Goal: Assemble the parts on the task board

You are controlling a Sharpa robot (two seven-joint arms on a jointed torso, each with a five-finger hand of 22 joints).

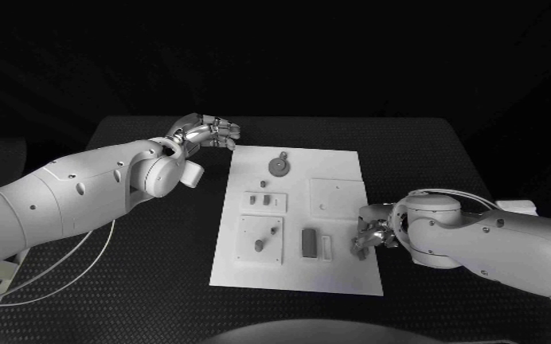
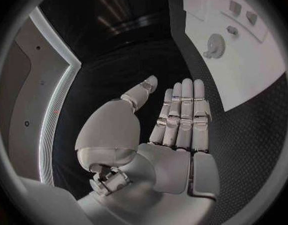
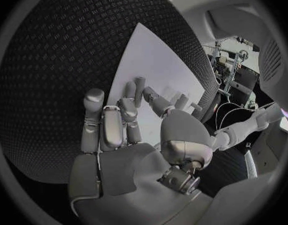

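Observation:
The white task board (image 1: 345, 268) lies in the middle of the black table. On it sit a grey gear (image 1: 279, 167), a few small grey parts (image 1: 263, 198), a small piece (image 1: 259, 242) on a raised square and a dark upright block (image 1: 309, 242). My left hand (image 1: 208, 132) hovers off the board's far left corner, and I see nothing in it. In the left wrist view its fingers (image 2: 181, 115) are straight and side by side, with the gear (image 2: 216, 46) beyond. My right hand (image 1: 372, 233) is at the board's right edge. Its fingers (image 3: 128, 115) are loosely bent over the board (image 3: 156, 60), holding a small grey part.
A raised white square plate (image 1: 337, 197) occupies the board's right half, just beyond my right hand. White cables (image 1: 69, 268) trail over the table under my left arm. Bare black table lies on both sides of the board.

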